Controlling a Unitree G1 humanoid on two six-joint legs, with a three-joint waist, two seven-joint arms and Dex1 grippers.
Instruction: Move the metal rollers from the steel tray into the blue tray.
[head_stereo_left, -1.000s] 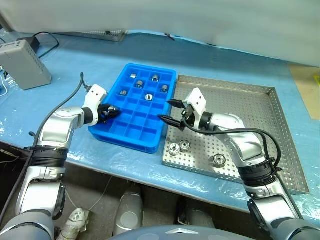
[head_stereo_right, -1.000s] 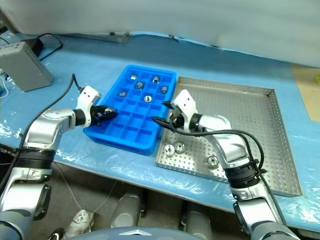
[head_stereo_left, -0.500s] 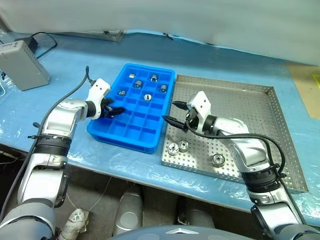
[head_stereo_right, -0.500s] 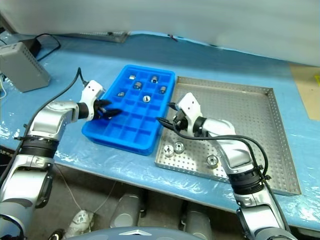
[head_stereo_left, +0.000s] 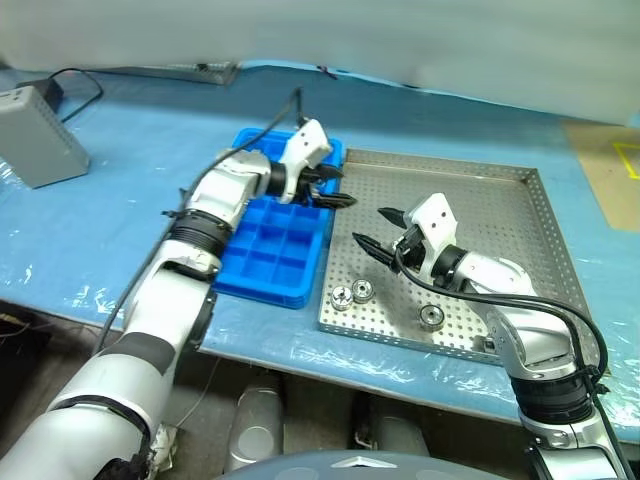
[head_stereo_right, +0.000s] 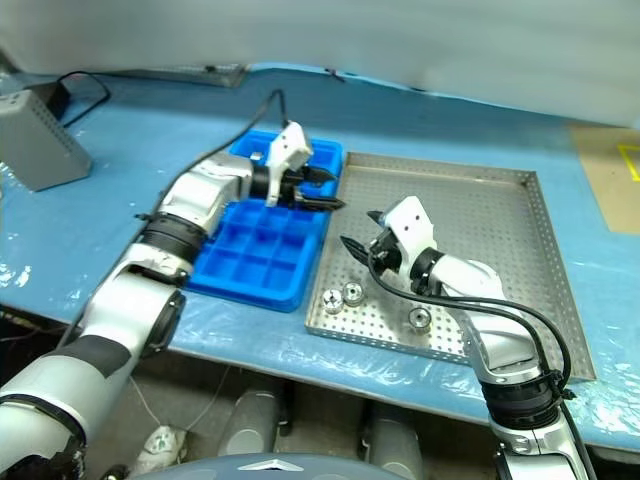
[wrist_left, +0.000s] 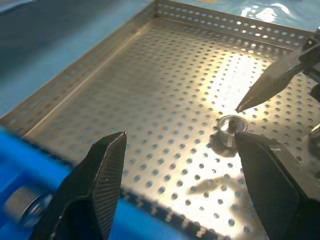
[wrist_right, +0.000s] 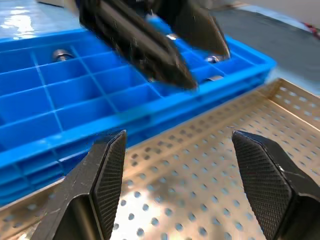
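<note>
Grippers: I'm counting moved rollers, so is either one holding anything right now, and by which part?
Nothing is held: the left gripper and right gripper both stand open and empty.

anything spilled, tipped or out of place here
Nothing stands out. At least four rollers sit on the steel tray, none on the table. The blue tray lies flat beside it, touching. Both grippers, left and right, are open and empty.

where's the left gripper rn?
Head views: the left gripper hangs open over the seam between the blue tray and the steel tray, at their far end.
</note>
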